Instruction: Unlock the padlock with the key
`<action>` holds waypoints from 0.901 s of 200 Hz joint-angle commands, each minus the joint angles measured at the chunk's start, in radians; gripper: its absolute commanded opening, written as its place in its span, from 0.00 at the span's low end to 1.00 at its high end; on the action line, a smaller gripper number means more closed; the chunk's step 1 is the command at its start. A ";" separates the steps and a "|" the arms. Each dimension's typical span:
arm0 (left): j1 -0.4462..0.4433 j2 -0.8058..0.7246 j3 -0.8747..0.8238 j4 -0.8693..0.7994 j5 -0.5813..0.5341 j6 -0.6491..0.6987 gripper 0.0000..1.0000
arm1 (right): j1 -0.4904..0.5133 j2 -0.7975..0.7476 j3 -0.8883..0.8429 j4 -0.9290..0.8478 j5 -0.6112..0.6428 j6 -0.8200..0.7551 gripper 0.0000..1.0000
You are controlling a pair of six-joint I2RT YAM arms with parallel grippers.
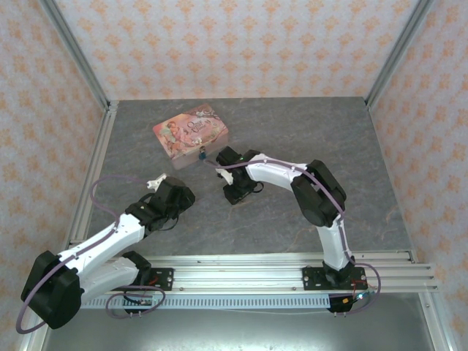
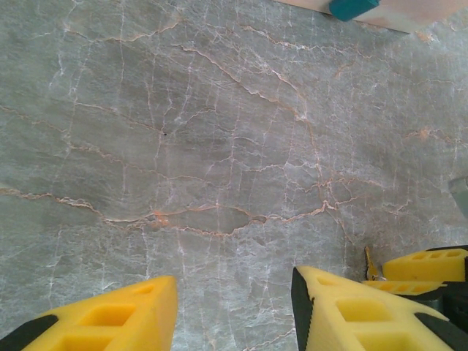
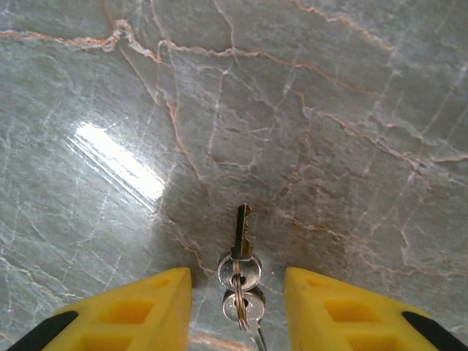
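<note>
Where veined marble (image 3: 329,110) gleams, thin silvery key (image 3: 242,245), blocky yellow fingers (image 3: 146,311).

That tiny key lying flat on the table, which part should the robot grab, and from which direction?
The key lies flat, so probably pinch its round head from straight above, leaving the toothed blade free. The right end effector straddles that head.

**A robot test cell in a lab**

A grey, marble-veined tabletop (image 1: 292,131) is boxed in by flat wall panels covered in peach floral wallpaper (image 1: 241,44). Bare silver aluminium frame posts (image 1: 75,51) join the panels at the corners. Slotted aluminium rails (image 1: 248,275) run along the near edge. A white-and-black left robot arm (image 1: 102,248) and a matching right robot arm (image 1: 322,197) are bolted to the rails. A thin purple cable (image 1: 99,189) loops loosely off the left arm.
</note>
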 commanded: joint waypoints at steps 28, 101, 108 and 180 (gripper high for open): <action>0.012 -0.006 -0.013 -0.031 -0.035 0.025 0.46 | 0.007 0.032 0.039 -0.061 0.026 -0.021 0.31; 0.012 -0.013 -0.022 -0.027 -0.040 0.025 0.47 | 0.044 0.042 0.039 -0.137 0.114 -0.047 0.19; 0.013 -0.013 -0.024 -0.028 -0.040 0.025 0.47 | 0.046 0.044 0.039 -0.139 0.115 -0.047 0.17; 0.014 -0.046 -0.039 -0.042 -0.048 0.025 0.48 | 0.047 0.029 0.025 -0.102 0.102 -0.075 0.02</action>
